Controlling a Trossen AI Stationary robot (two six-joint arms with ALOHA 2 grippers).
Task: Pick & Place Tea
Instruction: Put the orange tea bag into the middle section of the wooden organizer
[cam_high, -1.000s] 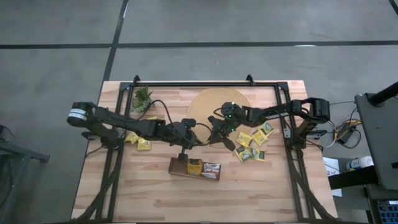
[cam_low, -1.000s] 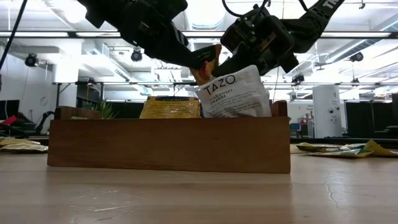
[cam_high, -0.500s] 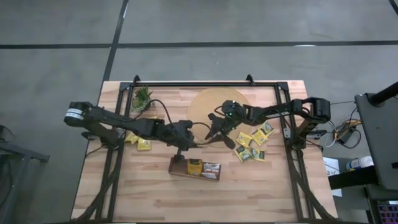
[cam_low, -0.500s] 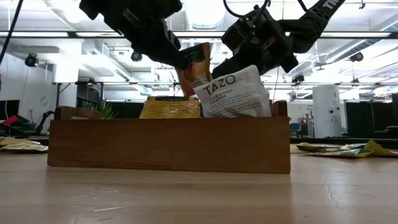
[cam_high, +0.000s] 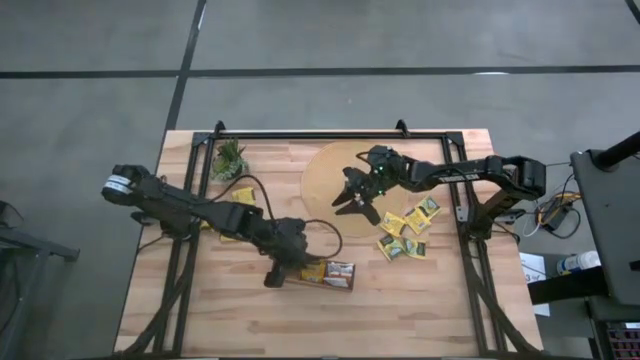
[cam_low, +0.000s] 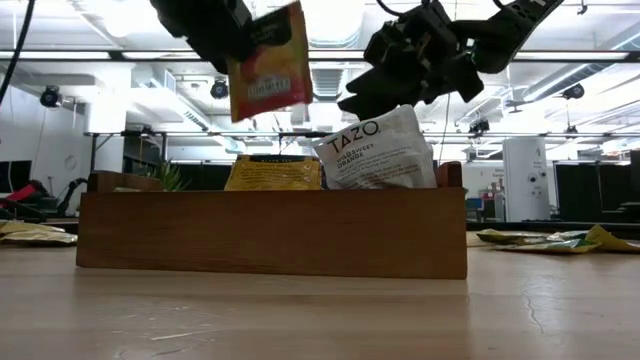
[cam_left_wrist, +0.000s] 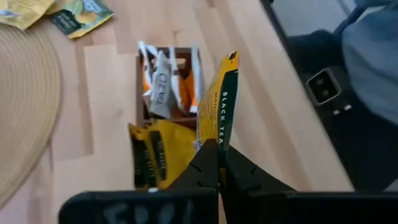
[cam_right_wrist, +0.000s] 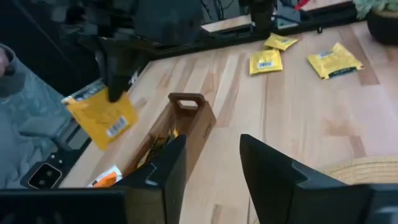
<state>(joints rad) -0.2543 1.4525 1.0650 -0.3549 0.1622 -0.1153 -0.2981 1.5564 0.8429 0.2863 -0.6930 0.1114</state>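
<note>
The left gripper (cam_high: 274, 272) hangs over the left end of the tray (cam_high: 314, 272), its jaws pinched on a sachet (cam_low: 268, 62) — orange and yellow, held upright above the tray (cam_low: 270, 233) in the low view. In the tray stand yellow sachets (cam_low: 274, 172) and white-and-orange ones. The right gripper (cam_high: 347, 199) hovers over the edge of the round mat (cam_high: 325, 172), jaws apart and holding nothing. More sachets (cam_high: 405, 230) lie loose on the worktop (cam_high: 400, 295) right of the mat — others (cam_high: 238, 197) lie left, near the plant (cam_high: 229, 157).
</note>
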